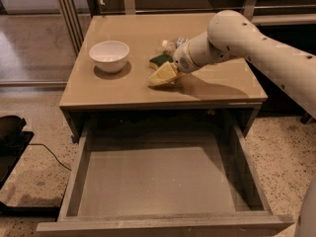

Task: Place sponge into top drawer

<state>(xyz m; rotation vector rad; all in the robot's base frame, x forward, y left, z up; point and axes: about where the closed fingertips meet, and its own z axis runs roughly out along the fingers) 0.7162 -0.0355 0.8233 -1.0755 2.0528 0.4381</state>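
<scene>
The sponge lies on the table top, right of the middle, with its dark green side up. My gripper with its yellowish pads sits low over the table, just in front of the sponge and touching or nearly touching its near edge. The white arm reaches in from the right. The top drawer is pulled wide open below the table's front edge, and its flat grey bottom is bare.
A white bowl stands on the left part of the wooden table. A small pale object lies just behind the sponge. A dark base and cable lie on the floor at the left.
</scene>
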